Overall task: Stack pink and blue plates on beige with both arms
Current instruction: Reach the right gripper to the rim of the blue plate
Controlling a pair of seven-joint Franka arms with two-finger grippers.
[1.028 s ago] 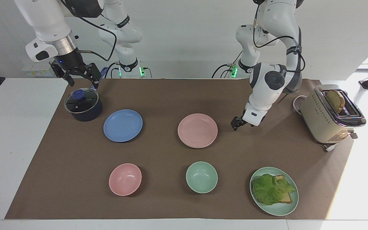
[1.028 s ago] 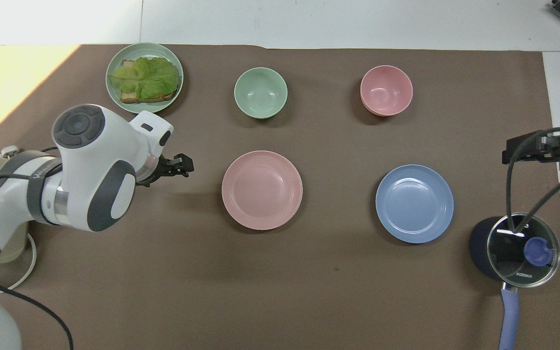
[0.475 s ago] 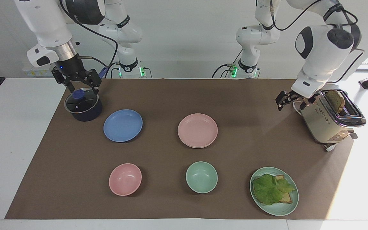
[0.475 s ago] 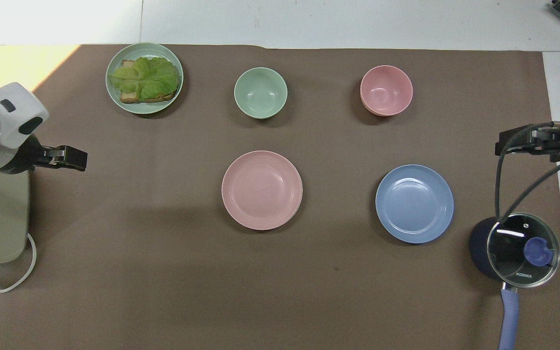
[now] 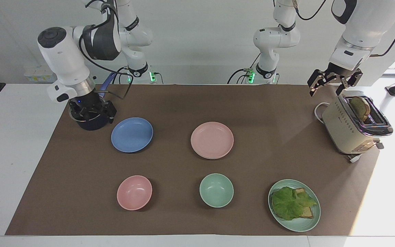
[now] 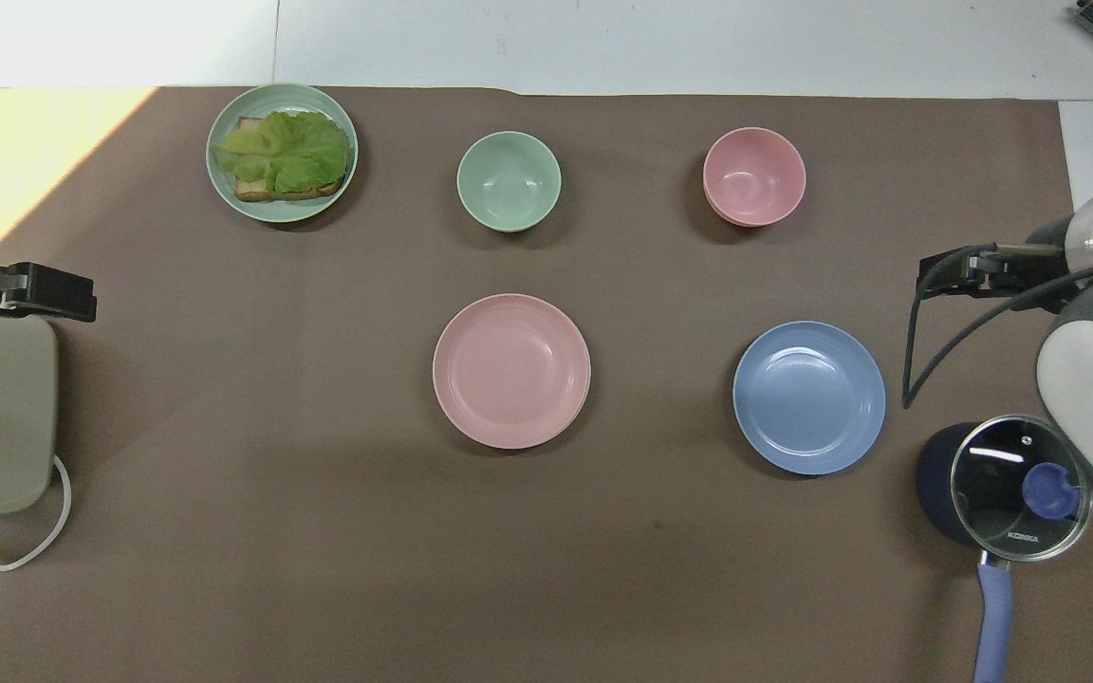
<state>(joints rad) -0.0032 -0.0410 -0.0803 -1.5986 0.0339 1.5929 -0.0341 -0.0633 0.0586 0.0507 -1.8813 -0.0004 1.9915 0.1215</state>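
The surface carries three plates, pink (image 5: 212, 140), blue (image 5: 132, 134) and mint-green (image 5: 298, 224), two bowls, pink (image 5: 134, 192) and green (image 5: 216, 190), one lidded pot (image 6: 1007, 484), one toaster (image 5: 350, 128), and two arms.

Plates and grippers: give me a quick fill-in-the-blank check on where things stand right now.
1. On the beige plate lies the ____ plate.
2. The blue plate lies alone, beside the lidded ____.
3. The left gripper hangs above the ____ that holds bread, jaws open.

Missing words: pink; pot; toaster.
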